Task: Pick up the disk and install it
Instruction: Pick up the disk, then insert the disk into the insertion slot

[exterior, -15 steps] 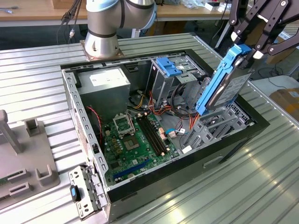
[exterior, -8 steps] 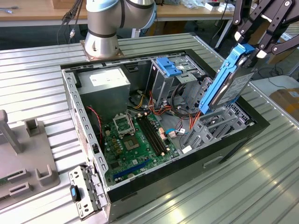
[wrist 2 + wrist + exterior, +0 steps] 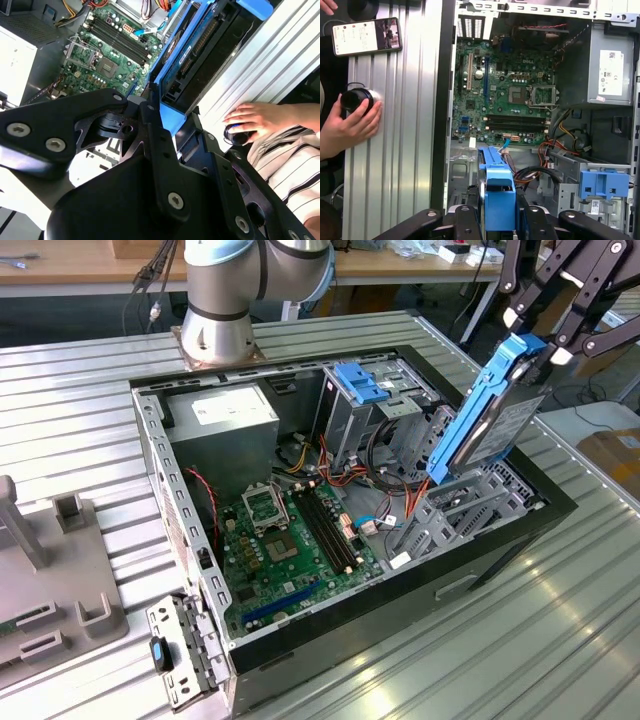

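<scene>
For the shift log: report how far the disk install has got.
Done: the disk is picked up. In hand: the tool is shut on its top end and holds it tilted over the open computer case, with the lower end at the grey drive bay. Left: the disk is not yet seated in the bay.

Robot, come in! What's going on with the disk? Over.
Gripper shut on disk. Disk tilted, low end over grey drive bay. Wires beside bay; person's hand outside case.

The disk (image 3: 490,415) slants down from the gripper (image 3: 538,340) over the bays (image 3: 460,510) (at the case's (image 3: 480,570) end), with the board (image 3: 290,540) farther in below and a hand (image 3: 350,122) by the table (image 3: 395,150) alongside.
</scene>
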Tool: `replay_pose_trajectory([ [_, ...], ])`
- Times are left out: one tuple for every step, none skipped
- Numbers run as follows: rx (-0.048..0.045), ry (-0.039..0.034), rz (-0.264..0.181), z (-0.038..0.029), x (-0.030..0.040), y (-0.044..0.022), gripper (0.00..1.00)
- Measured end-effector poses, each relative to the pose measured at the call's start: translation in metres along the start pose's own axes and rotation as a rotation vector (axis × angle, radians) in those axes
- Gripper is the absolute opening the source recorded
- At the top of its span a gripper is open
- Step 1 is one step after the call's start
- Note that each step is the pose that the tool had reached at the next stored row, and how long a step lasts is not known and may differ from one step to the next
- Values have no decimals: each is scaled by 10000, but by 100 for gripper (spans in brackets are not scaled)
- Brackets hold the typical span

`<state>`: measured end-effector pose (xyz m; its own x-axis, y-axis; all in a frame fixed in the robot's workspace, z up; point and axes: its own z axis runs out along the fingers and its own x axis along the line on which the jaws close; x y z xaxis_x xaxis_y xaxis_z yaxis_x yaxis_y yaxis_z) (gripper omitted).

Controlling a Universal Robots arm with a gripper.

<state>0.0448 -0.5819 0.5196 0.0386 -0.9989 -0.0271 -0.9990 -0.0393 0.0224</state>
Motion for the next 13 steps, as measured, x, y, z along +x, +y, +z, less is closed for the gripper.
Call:
replay_pose_trajectory([
  [0, 0, 0, 0, 7, 0, 36],
  [0, 1, 0, -1, 14, 1, 36],
  [0, 0, 0, 2, 16, 0, 36],
  [0, 1, 0, 10, 17, 0, 36],
  [0, 0, 0, 17, 18, 0, 36],
  [0, 0, 0, 18, 18, 0, 36],
  [0, 1, 0, 18, 18, 0, 36],
  [1, 0, 0, 21, 18, -1, 36],
  [0, 0, 4, 24, 18, -1, 36],
  [0, 0, 6, 24, 18, -1, 36],
  [0, 0, 10, 24, 18, -1, 36],
  [0, 0, 13, 24, 18, -1, 36],
  [1, 0, 14, 24, 18, -2, 36],
])
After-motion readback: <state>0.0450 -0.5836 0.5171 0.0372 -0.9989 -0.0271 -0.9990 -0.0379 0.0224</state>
